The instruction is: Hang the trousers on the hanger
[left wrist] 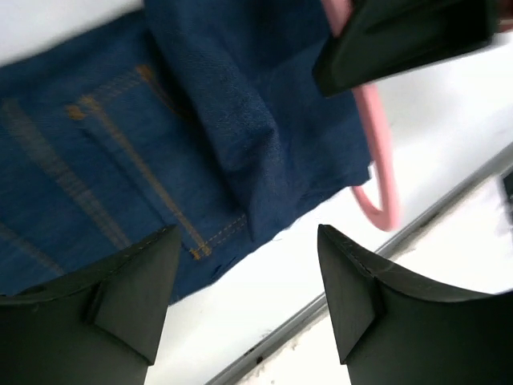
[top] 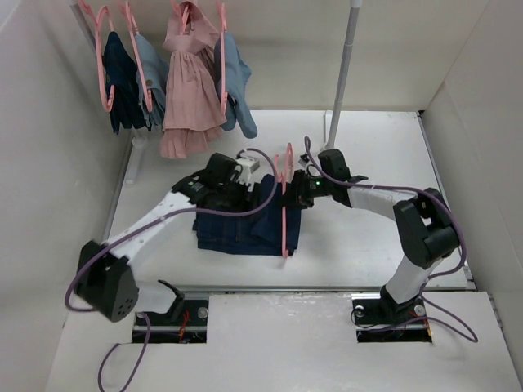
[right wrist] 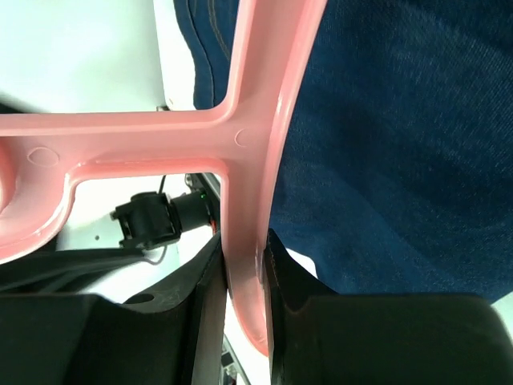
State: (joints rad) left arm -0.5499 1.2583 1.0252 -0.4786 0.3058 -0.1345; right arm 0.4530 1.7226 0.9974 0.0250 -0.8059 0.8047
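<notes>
Denim folded into a thick pad is what we have to handle. The dark navy denim trousers lie in the middle of the white worktop, between the two arms. We judge them heavy for a garment, limp and apt to sag or slide off a smooth bar. The weave is coarse, with orange stitching along the seams and pocket, which should give the pads good friction. A doubled edge or the stiff waistband looks the best place to pinch; a single layer would only peel away.

The thin pink plastic hanger runs across the right part of the trousers, hook pointing away from the arms. It is glossy, rigid and light, with rounded corners and a flat ribbed section. The right gripper is clamped on one of its bars. In the left wrist view a denim fold covers part of the hanger, but we cannot tell whether the cloth is threaded over a bar.

The left gripper hangs over the trousers, jaws apart and holding nothing.
</notes>
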